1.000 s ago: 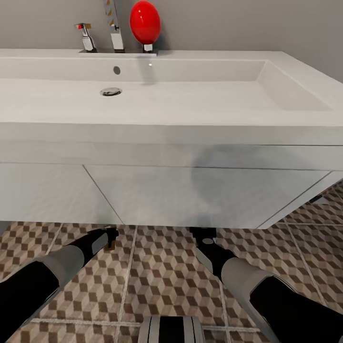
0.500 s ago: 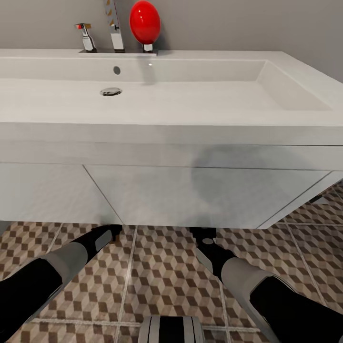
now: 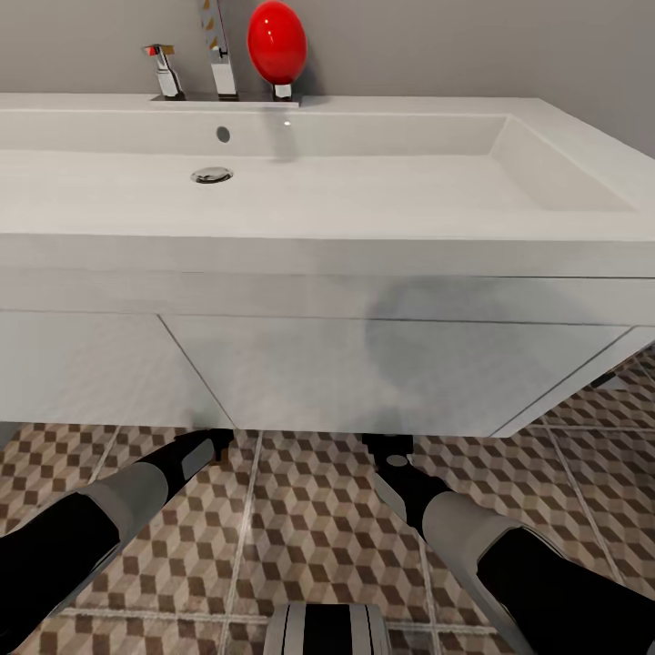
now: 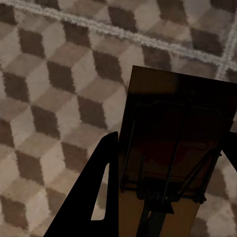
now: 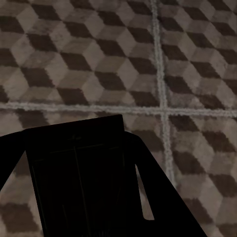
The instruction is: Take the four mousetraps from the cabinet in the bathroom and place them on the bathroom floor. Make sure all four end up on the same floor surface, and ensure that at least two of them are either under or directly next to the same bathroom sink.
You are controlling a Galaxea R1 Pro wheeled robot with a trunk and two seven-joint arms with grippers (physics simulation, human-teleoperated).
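The white sink [image 3: 364,232], with its chrome tap [image 3: 218,50] and red ball knob [image 3: 277,41], stands right in front of me. Both arms reach low towards the gap beneath it, over the cube-patterned bathroom floor [image 3: 309,528]. My left gripper [image 3: 216,444] [image 4: 170,148] is shut on a dark brown mousetrap [image 4: 177,98] with a wire spring, held just above the tiles. My right gripper [image 3: 387,446] [image 5: 74,143] is shut on a second mousetrap [image 5: 79,187], which lies in deep shadow. The cabinet is in view.
The white vanity unit [image 3: 346,373] hangs under the basin, and its lower edge sits just over both grippers' tips. A grey wall rises behind the tap. Patterned tiles with pale grout lines [image 5: 160,98] run under the vanity. My base [image 3: 327,629] shows at the bottom edge.
My left gripper has moved slightly forward, so its tip and the trap now sit tucked under the vanity's lower edge. The right arm has not moved.
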